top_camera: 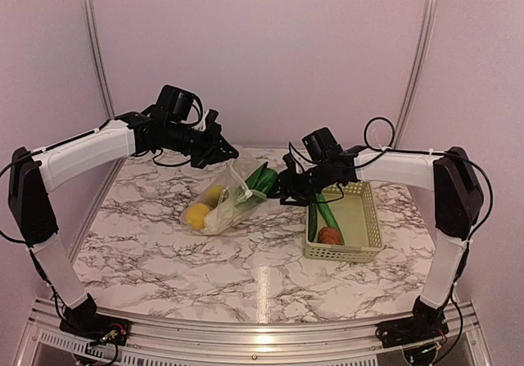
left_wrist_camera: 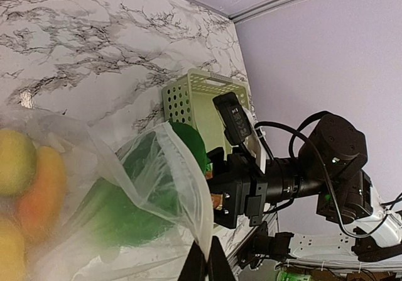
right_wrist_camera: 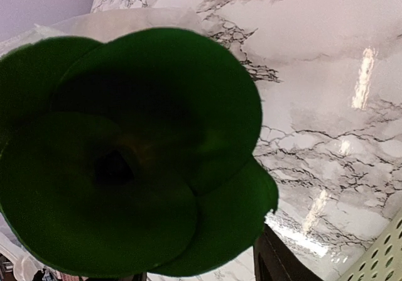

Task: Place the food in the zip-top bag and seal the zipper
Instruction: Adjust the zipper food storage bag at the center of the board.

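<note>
Evidently the left tool [left_wrist_camera: 202, 263], at the frame's bottom edge, is pinched together on the rim of the zip-top bag [left_wrist_camera: 157, 187], lifting it so the mouth gapes; the right tool [top_camera: 284, 184], mid-frame, looks clamped on the bok choy [right_wrist_camera: 125, 155], its leaves entering that mouth; the lemon [top_camera: 197, 214] already lies inside, on the bench [top_camera: 164, 268]; no writing is legible.

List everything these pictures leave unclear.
- Right wrist: bok choy leaves cover much of the view, hiding part of the jaws of the right gripper and any grip.
- Left wrist: left gripper, pinching the zip-top bag, is cut off by the bottom edge.
- Top: zipper too thin to trace; brown round item in the basket too small to identify.
</note>
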`<state>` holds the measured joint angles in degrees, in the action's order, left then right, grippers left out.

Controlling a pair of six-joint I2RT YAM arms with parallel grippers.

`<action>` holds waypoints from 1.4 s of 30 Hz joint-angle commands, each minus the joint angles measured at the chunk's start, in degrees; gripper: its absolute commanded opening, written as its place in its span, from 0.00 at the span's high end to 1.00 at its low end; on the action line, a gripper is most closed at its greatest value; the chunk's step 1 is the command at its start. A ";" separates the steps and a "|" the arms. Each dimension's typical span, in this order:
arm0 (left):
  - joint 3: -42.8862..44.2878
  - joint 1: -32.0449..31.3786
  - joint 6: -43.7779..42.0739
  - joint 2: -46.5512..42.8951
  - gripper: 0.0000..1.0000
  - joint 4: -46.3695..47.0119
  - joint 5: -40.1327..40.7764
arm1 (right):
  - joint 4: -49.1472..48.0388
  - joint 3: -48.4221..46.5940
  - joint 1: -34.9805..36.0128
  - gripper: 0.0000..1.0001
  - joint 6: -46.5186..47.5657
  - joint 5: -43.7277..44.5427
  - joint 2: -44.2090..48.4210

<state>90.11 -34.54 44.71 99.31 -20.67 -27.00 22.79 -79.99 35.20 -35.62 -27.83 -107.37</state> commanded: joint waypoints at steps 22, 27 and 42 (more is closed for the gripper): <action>-3.88 -0.26 -1.11 -1.30 1.00 2.38 -0.29 | -27.67 5.46 -0.48 0.40 -21.66 -11.24 -5.15; -4.09 -0.35 -1.29 -0.84 1.00 2.26 -0.27 | -37.91 6.99 -0.48 0.57 -25.59 -14.91 -6.96; -0.32 -0.35 -4.00 -2.63 0.65 -3.94 5.66 | -17.07 -6.76 0.71 1.00 -6.21 -11.84 -0.73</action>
<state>86.85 -34.57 43.13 99.31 -19.86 -25.36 -7.18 -75.88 35.11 -54.37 -42.52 -113.23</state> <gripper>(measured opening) 0.269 0.018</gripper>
